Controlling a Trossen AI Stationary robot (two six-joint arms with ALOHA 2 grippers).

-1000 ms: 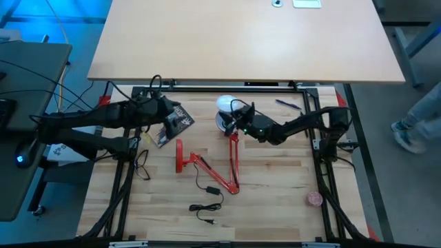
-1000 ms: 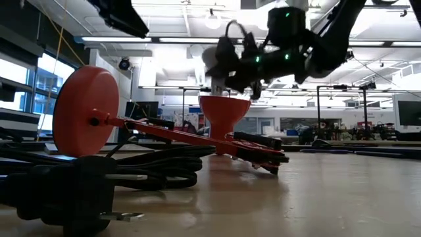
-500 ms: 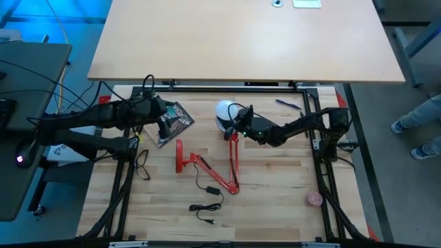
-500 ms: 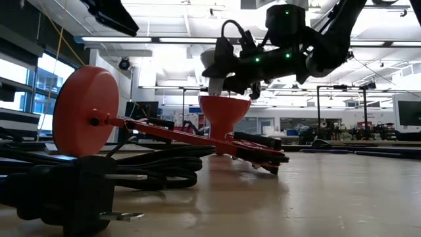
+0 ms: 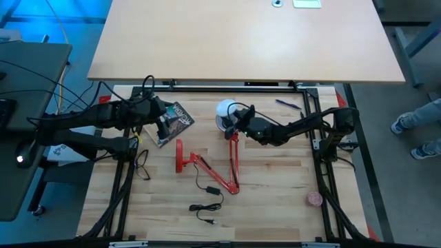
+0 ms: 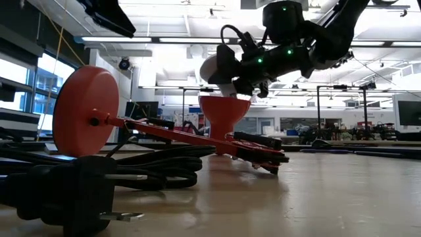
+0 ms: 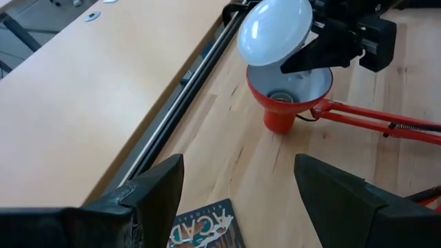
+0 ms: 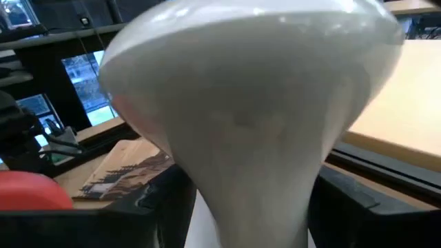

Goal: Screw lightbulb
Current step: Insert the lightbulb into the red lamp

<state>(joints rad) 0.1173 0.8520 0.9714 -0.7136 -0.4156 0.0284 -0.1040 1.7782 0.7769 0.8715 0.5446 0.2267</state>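
The white lightbulb [image 5: 224, 109] hangs tilted just above the red lamp's upturned shade [image 7: 288, 93], with my right gripper [image 5: 237, 122] part open around it. In the low view the lightbulb's dome [image 6: 212, 66] leans away from the gripper, over the shade [image 6: 225, 108]. The lamp lies on the table on its red arm [image 5: 234, 157] and round base [image 5: 180, 157]. My left gripper [image 5: 164, 122] stands open above a magazine [image 5: 176, 120] at the left, holding nothing. My right gripper stands part open with the lightbulb's narrow neck [image 8: 248, 207] between its two fingers [image 8: 162, 210], one on each side. It comes nearly level from the table's right. The lightbulb is tilted, dome [image 7: 274, 31] away from the gripper. Whether its screw end touches the shade's socket is hidden by the fingers.
A black cord and plug [image 5: 205, 207] lie near the front edge, close to the low camera [image 6: 79, 191]. A blue pen [image 5: 288, 104] lies at the back right and a small pink round thing [image 5: 315, 199] at the front right. A person's legs [image 5: 417, 131] show beyond the table's right.
My right gripper has rolled and tipped slightly downward without shifting place. The lightbulb, which stood upright with its neck in the shade, now leans over with its dome swung away from the gripper.
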